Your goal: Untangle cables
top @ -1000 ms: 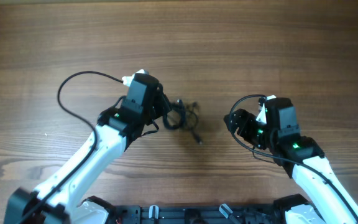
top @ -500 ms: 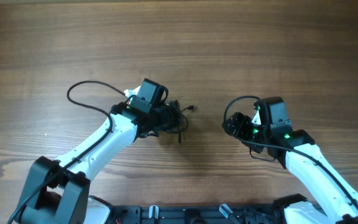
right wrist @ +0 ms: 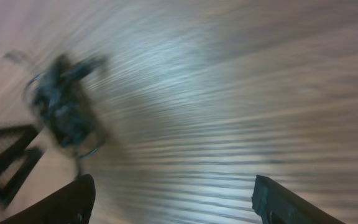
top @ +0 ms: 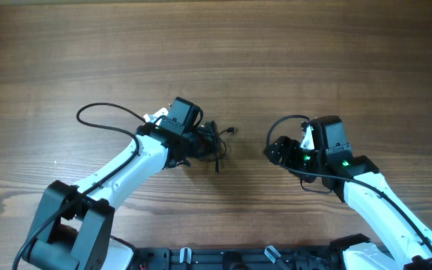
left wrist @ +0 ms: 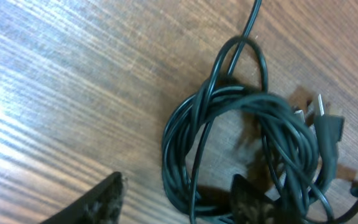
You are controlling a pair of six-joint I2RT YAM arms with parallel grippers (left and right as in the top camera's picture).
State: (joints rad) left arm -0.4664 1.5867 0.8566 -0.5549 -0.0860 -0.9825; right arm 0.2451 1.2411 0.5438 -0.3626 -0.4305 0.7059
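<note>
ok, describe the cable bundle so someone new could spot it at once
On the wooden table, look near the centre, at the left gripper. The cable bundle is a small knot of very thin black wires with plug ends, unlike the thicker single black cable looping off the left arm.

the table [left wrist: 73, 81] is grained wood with a soft sheen; the cables [left wrist: 247, 124] look smooth, slightly glossy dark plastic.

One cable bundle [left wrist: 253, 102], two grippers (left gripper [left wrist: 179, 190], right gripper [right wrist: 174, 186])
</note>
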